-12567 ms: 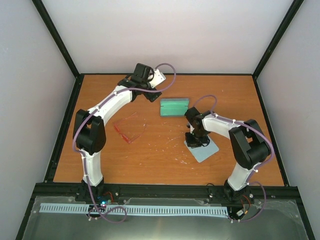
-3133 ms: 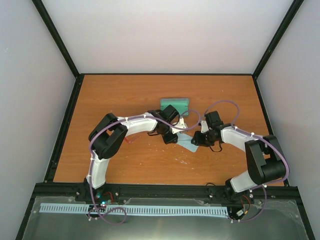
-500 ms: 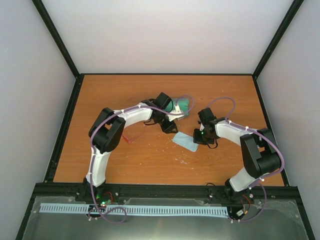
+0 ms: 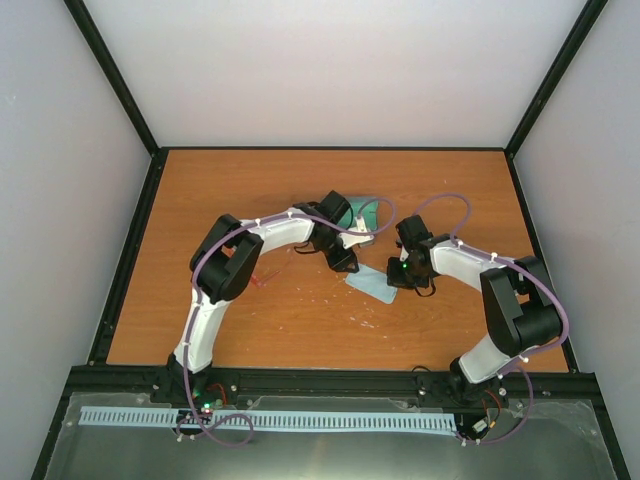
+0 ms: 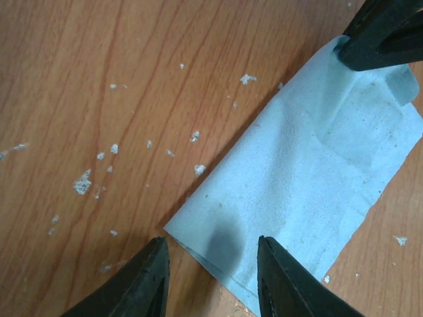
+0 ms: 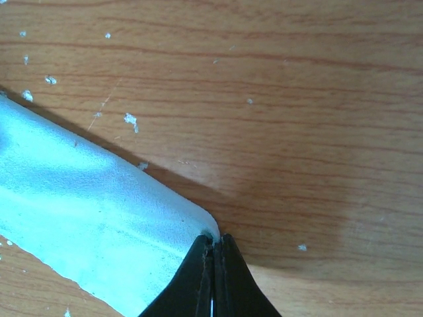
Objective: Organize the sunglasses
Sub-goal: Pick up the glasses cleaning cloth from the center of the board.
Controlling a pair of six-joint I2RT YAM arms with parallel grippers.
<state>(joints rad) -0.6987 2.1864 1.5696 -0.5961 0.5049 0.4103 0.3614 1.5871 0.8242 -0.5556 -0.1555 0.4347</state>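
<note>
– Left hand (image 5: 211, 261) is down over the pale blue cloth (image 5: 310, 178). Its fingers are apart with the cloth's near folded corner sitting between them, nothing gripped as far as I can see. Over on the far corner, the right hand (image 6: 213, 246) is pinched tight on the cloth. So where are the sunglasses in all this?

– The sunglasses (image 4: 263, 279) are lying on the tabletop (image 4: 450, 180) off to the left, well apart from the cloth. In the top view the left arm covers most of them, so only a bit of thin red frame shows. Neither hand is touching them. The green case (image 4: 367, 208) is just behind the left wrist, half hidden too.

– How would you grab them, though?

– My guess is they're feather-light, so weight isn't the issue. That frame looks thin enough to flex or snap under a hard squeeze, and the lenses are probably smooth, so slippery and easy to scratch. I'd go for the bridge or the top of the frame near a hinge, with a gentle pinch. I wouldn't take the tip of an arm, since it'd likely swing or fold. Can't tell from here whether the arms are folded or open.
</note>
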